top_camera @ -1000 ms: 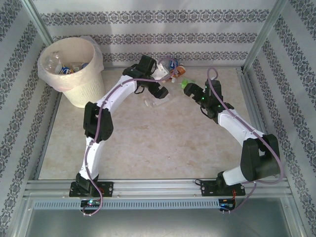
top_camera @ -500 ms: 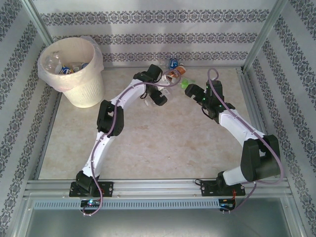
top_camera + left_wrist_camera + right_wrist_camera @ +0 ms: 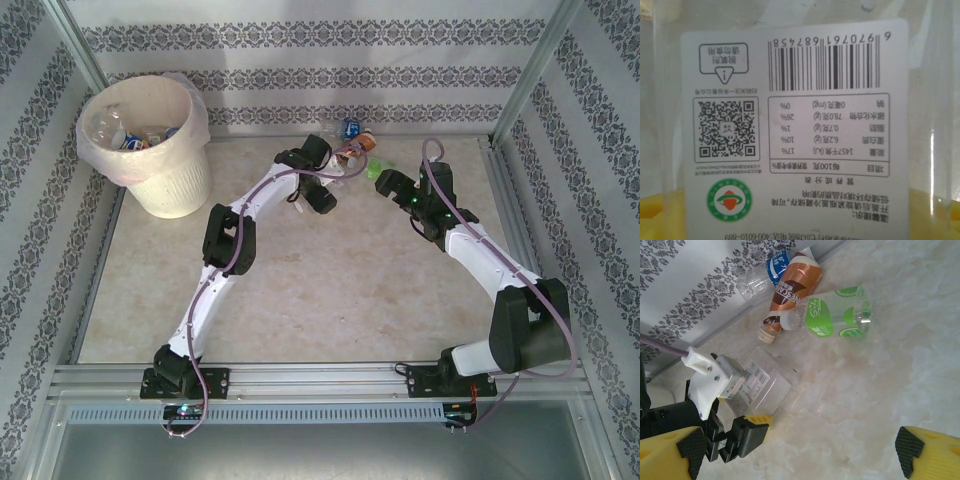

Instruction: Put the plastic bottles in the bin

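Now that the left arm has dropped in closer, left gripper (image 3: 322, 197) straddles the clear white-labelled bottle (image 3: 762, 385). Clamped or not, I cannot tell; right gripper (image 3: 800, 455) stays wide open.

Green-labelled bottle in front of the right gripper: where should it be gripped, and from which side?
Probably across the labelled middle of the green-labelled bottle, coming down from above with the open right gripper. It lies on its side on the table with its long flanks free, while its white cap sits close to the brown bottle at its neck, so that end looks crowded.
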{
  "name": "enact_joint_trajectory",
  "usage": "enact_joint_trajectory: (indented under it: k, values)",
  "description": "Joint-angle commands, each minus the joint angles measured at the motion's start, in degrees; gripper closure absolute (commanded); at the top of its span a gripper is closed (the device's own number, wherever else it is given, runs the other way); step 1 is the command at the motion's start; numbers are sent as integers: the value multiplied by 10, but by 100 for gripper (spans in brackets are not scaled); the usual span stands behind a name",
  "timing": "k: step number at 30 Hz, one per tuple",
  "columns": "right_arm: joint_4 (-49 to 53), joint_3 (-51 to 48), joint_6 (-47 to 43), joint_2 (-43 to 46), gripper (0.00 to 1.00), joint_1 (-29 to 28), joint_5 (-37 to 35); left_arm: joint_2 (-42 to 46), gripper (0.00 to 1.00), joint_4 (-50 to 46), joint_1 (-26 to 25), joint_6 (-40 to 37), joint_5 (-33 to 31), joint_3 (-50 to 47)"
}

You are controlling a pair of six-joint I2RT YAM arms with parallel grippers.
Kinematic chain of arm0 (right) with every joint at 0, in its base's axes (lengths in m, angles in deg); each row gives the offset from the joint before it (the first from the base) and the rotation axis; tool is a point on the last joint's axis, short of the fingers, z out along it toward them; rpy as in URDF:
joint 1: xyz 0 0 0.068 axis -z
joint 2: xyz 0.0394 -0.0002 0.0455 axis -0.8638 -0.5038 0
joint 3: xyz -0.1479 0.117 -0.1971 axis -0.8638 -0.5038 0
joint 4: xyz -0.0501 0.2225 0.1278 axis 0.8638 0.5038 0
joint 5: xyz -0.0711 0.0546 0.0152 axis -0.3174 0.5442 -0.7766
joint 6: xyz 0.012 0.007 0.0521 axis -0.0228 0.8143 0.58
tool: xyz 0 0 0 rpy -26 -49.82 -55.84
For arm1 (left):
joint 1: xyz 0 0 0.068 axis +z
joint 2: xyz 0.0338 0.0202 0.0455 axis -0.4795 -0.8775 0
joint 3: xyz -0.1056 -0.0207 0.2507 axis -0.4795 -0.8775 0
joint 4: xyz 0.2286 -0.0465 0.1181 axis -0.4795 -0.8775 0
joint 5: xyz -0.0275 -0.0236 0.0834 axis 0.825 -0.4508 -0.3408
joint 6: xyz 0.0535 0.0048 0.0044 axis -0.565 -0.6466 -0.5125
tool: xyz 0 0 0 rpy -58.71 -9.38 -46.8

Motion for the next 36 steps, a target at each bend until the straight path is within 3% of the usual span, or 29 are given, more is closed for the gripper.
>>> enact_joint_trajectory:
  k: [1,7,20,27,36]
  values:
    - [-21,-2,-15,3,2,5,24,33,23,0,-5,23,-10,-1]
    - [-74,-8,-36,13,2,-6,82,95,29,45,-1,54,-9,-75]
    - [-139,-18,-135,57,2,-74,63,300,32,202,20,165,44,-292]
    - [-147,-16,-145,74,2,-87,43,384,32,225,44,209,87,-318]
    - [-172,-28,-156,94,2,-95,55,459,32,227,73,259,66,-303]
